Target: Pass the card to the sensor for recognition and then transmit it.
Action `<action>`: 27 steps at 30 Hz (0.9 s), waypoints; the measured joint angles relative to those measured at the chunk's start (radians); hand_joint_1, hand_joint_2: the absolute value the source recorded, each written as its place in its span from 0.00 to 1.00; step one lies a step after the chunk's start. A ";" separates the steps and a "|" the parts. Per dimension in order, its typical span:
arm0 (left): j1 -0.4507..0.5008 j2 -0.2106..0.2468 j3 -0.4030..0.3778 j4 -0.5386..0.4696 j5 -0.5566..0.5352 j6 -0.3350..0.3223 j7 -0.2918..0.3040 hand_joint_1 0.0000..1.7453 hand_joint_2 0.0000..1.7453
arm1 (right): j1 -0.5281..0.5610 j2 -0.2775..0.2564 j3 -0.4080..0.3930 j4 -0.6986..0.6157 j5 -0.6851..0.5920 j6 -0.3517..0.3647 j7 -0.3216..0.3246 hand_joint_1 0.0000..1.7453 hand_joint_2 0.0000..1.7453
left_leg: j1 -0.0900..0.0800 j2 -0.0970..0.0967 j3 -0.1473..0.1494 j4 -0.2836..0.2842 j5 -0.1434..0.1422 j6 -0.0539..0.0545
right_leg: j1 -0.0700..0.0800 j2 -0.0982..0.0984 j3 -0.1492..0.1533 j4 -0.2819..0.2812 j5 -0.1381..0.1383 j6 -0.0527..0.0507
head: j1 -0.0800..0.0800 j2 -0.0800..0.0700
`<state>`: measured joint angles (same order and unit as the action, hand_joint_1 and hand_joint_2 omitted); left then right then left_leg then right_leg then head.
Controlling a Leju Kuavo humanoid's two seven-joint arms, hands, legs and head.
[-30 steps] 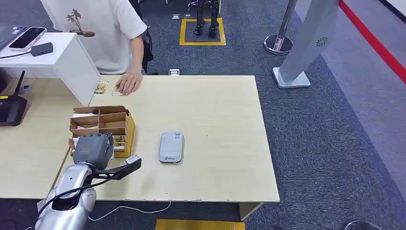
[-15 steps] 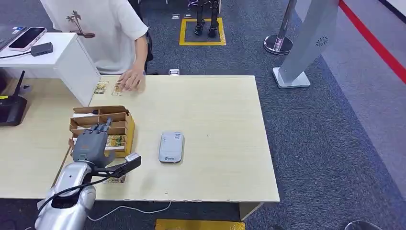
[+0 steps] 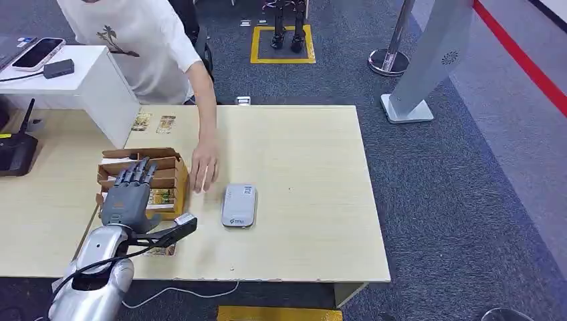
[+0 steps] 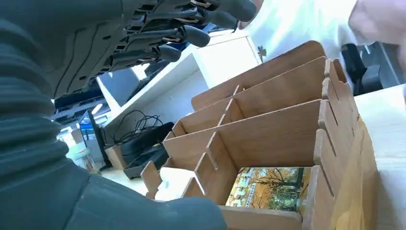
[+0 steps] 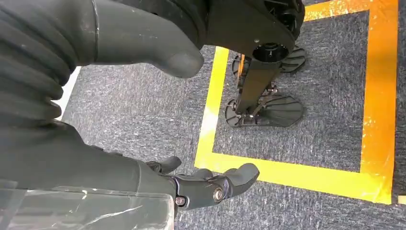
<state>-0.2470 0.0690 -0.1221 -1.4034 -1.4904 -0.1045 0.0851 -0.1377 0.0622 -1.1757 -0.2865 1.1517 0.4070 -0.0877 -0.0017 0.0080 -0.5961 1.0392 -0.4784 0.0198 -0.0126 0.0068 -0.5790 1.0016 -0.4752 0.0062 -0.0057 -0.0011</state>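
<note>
A brown divider box (image 3: 175, 175) stands at the table's left. A picture card (image 3: 162, 196) stands in its near compartment, and the left wrist view shows this card (image 4: 268, 189) with autumn trees on it. My left hand (image 3: 127, 194) hovers over the box with its fingers (image 4: 191, 24) stretched out flat and apart, holding nothing. The grey sensor pad (image 3: 239, 204) lies flat on the table just right of the box. My right hand (image 5: 191, 124) hangs over the floor, thumb and fingers apart and empty.
A person in a white shirt reaches across the table, a hand (image 3: 205, 174) hovering between box and sensor. Two cards (image 3: 154, 123) lie at the far edge. A white stand (image 3: 100, 87) and a black router (image 3: 13, 152) sit at the left.
My left hand's fingers have straightened out above the box. The person's hand left the far cards and came forward, close to the box and sensor.
</note>
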 joint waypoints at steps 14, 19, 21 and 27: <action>-0.007 0.000 -0.010 0.000 0.003 0.000 0.000 0.00 1.00 | 0.000 0.000 0.000 0.000 0.000 0.000 -0.001 0.00 1.00 | 0.000 0.000 0.000 0.000 0.000 0.000 | 0.000 0.000 0.000 0.000 0.000 0.000 | 0.000 0.000; -0.009 0.000 -0.013 0.000 0.003 0.002 0.005 0.00 1.00 | 0.000 0.000 0.000 0.000 0.000 0.000 -0.002 0.00 1.00 | 0.000 0.000 0.000 0.000 0.000 0.000 | 0.000 0.000 0.000 0.000 0.000 0.000 | 0.000 0.000; -0.012 0.000 -0.013 0.000 0.003 0.002 0.005 0.00 1.00 | 0.000 0.000 0.000 0.000 0.000 0.000 -0.003 0.00 1.00 | 0.000 0.000 0.000 0.000 0.000 0.000 | 0.000 0.000 0.000 0.000 0.000 0.000 | 0.000 0.000; -0.017 0.000 -0.013 0.000 0.003 0.002 0.005 0.00 1.00 | 0.000 0.000 0.000 0.000 0.000 0.000 -0.003 0.00 1.00 | 0.000 0.000 0.000 0.000 0.000 0.000 | 0.000 0.000 0.000 0.000 0.000 0.000 | 0.000 0.000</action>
<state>-0.2637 0.0687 -0.1354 -1.4034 -1.4874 -0.1026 0.0896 -0.1374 0.0618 -1.1757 -0.2861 1.1517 0.4070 -0.0912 -0.0017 0.0080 -0.5962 1.0392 -0.4784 0.0198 -0.0126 0.0069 -0.5790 1.0016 -0.4752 0.0063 -0.0057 -0.0011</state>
